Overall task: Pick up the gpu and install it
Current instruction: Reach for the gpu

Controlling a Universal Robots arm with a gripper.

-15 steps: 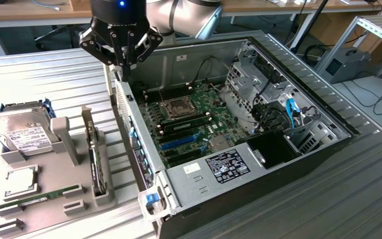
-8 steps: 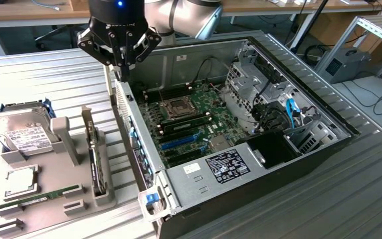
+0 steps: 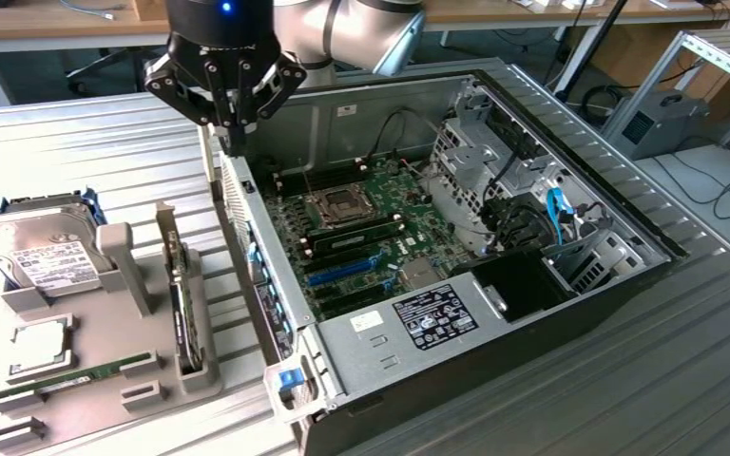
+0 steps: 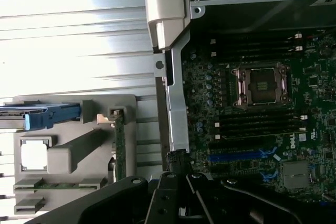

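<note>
Ribbed metal tabletop (image 3: 86, 152) carries an open computer case (image 3: 467, 394) and, toward the exterior view's left, a grey holder (image 3: 114, 255). The gpu (image 3: 182, 304) stands on edge in a slot of that holder, on the exterior view's right of the hard drive (image 3: 46, 258) and well apart from me. My gripper (image 3: 229, 141) hangs over the far end of the case's left wall, fingers pressed together on nothing.

Through my wrist view, the gpu (image 4: 119, 145) sits upright in the holder (image 4: 68, 156), the motherboard (image 4: 252, 129) lies beyond the case wall, and my gripper (image 4: 177, 167) is above that wall.

The arm hung from above, wrist vertical, its tool (image 3: 229, 131) pointing straight down, fingers closed together, holding nothing.
</note>
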